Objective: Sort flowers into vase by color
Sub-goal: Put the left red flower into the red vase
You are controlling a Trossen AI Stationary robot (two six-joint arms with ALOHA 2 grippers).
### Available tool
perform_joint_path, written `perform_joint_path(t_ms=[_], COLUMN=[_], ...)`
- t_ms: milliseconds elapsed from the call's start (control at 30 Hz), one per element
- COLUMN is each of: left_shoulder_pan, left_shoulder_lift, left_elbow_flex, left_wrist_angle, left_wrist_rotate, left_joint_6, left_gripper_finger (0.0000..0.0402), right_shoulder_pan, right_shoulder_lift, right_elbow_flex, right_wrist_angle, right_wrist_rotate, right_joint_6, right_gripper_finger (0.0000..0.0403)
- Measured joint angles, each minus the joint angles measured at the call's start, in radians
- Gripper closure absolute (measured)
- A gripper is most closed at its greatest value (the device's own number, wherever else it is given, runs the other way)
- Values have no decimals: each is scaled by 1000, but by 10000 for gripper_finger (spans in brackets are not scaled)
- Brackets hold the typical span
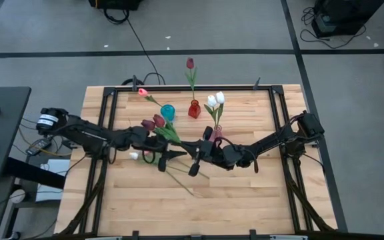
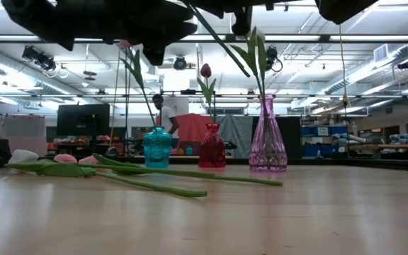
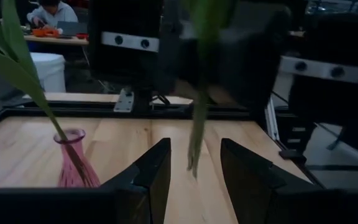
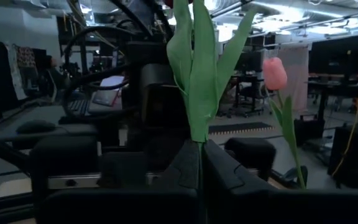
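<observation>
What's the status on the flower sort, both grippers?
Right gripper shut on a tulip stem, mid-table. Left gripper open around the stem's end. Red vase holds one dark red tulip. Nothing blocking.

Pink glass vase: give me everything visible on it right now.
The pink glass vase is translucent, with a wide rounded base, a long narrow neck and a flared lip. It stands upright on the wooden table, rightmost in a row with the red vase and teal vase, apart from both. It holds green stems whose white tulip heads show from above. Neither gripper touches it.
</observation>
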Motion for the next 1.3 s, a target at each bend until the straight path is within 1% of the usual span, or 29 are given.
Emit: perform_joint_path(t_ms=[133,300,367,500,667,700,767,833,900,1000,1133,1200,1300], left_shoulder_pan=[15,19,19,19,19,19,19,19,19,19,19,19,19], left_shoulder_lift=[18,22,22,22,22,22,22,21,21,20,-2,-9,-9], left_elbow_flex=[18,25,25,25,25,25,25,25,25,25,24,24,24], left_wrist_angle=[19,57,70,78,77,77,74,66,52,-2,-117,-181,-247], left_wrist_rotate=[3,31,45,51,66,76,92,95,95,97,108,108,112], left_joint_6=[1,6,7,22,37,43,47,41,36,35,46,55,55], left_gripper_finger=[255,256,263,300,376,386,390,387,387,390,391,392,392], right_shoulder_pan=[0,6,6,7,7,8,9,11,14,29,59,70,80], right_shoulder_lift=[0,0,0,0,0,0,0,0,0,-6,-41,-62,-84], right_elbow_flex=[0,0,0,0,0,0,0,0,-1,-1,-1,0,0], right_wrist_angle=[6,28,28,28,28,28,30,32,32,12,-123,-206,-327], right_wrist_rotate=[-21,-21,-22,-22,-25,-24,-25,-25,-19,32,125,133,131], right_joint_6=[-11,-28,-29,-28,-8,-8,-8,-8,-2,11,75,146,274], right_gripper_finger=[391,391,391,391,391,391,388,377,358,323,287,278,274])
